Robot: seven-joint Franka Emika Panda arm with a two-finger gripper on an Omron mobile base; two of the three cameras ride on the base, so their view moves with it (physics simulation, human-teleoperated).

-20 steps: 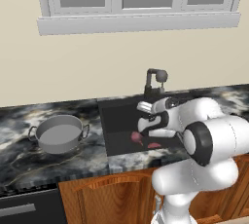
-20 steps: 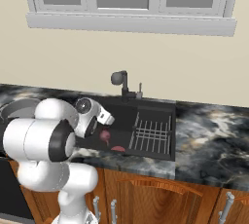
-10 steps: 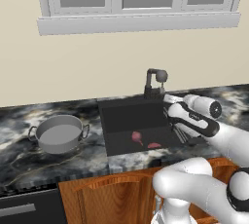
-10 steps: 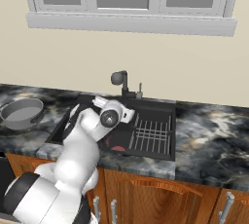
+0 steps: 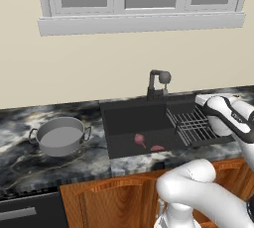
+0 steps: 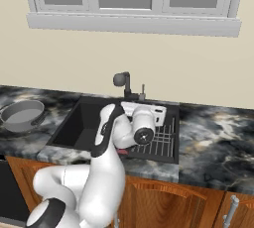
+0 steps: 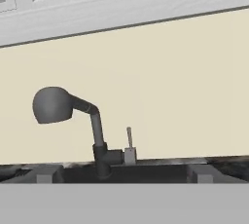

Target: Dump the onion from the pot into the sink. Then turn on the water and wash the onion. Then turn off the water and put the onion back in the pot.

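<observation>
The purplish-red onion (image 5: 139,139) lies on the floor of the black sink (image 5: 119,118), left of the wire rack (image 5: 191,125). Left of the sink, the grey pot (image 5: 62,137) stands on the counter with nothing showing inside it; it also appears at the left edge of the right base view (image 6: 22,115). My gripper (image 7: 121,175) is open, its fingertips (image 7: 46,174) wide apart with nothing between them. It hovers over the rack side of the sink (image 6: 145,106) and points at the back wall, level with the black tap (image 7: 92,125) and its small lever (image 7: 129,140).
A flat pink-red sliver (image 5: 157,147) lies in the basin just right of the onion. The tap's round head (image 7: 51,105) hangs out over the basin. Dark marbled counter (image 6: 218,133) runs on both sides, under a window ledge (image 5: 139,24).
My arm has swung from low over the basin to the right, above the rack, and the hand now faces the tap. The onion and pot have stayed put.
</observation>
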